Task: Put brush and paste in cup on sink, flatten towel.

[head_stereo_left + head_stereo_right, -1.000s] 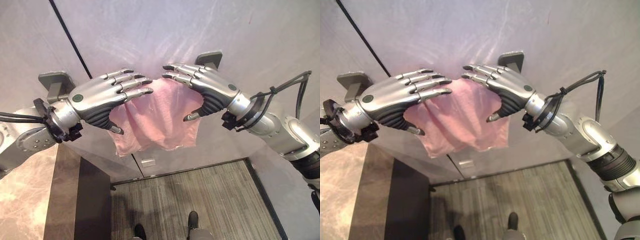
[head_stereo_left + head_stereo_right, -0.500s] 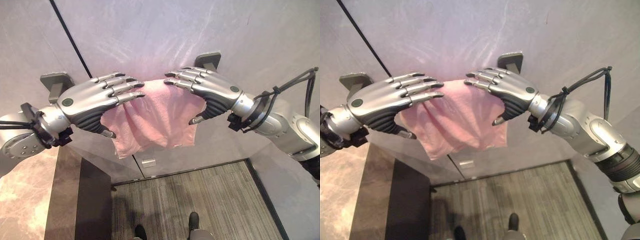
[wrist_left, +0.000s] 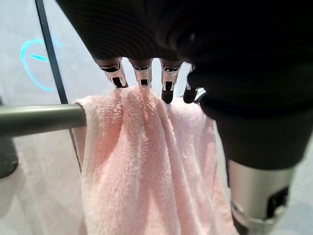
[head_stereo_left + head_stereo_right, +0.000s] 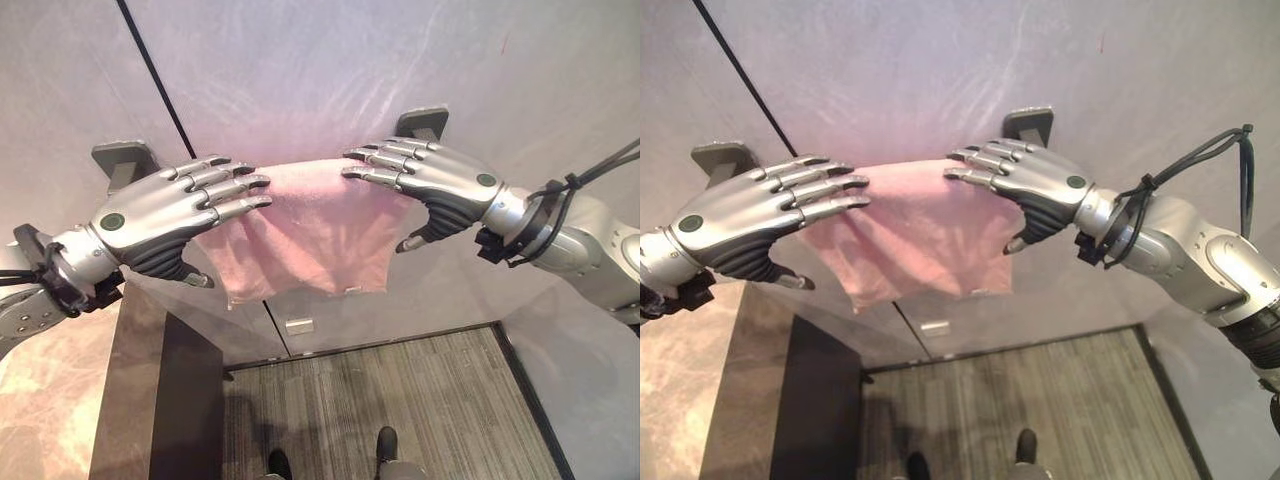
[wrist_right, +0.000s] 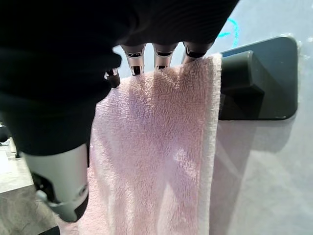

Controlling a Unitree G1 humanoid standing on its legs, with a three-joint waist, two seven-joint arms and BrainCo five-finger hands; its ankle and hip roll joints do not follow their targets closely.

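My left hand [image 4: 150, 215] lies flat along the top of the pink towel [image 4: 305, 235], fingers straight and spread, their dark tips resting on the fold where the cloth goes over the towel bar [image 3: 39, 119]; the thumb hangs loose below and pinches nothing. My right hand [image 4: 440, 180] mirrors it at the towel's other end, fingers straight and laid on the top edge, thumb pointing down in front of the cloth without closing on it. So both hands are open and pressing, neither is gripping.

The towel hangs over the bar between the two grey wall brackets [image 4: 425, 122], draped down against the pale wall [image 4: 330, 70]. On my right side its edge sits just beside the bracket and falls fairly straight. On my left side it is bunched into soft vertical folds, with bare bar showing past its edge, so I judge that this side needs more spreading.

The cloth looks like light, soft terry: limp, with a nap that should drag under my fingertips rather than slip. I expect it to follow a flat-fingered sweep along the bar. If I need a firmer hold, the place is the top fold near each outer edge, pulling outward gently, since a hard tug could slide the whole towel off.

Below, a dark cabinet side [image 4: 155, 400] stands by the grey striped floor [image 4: 400, 390].
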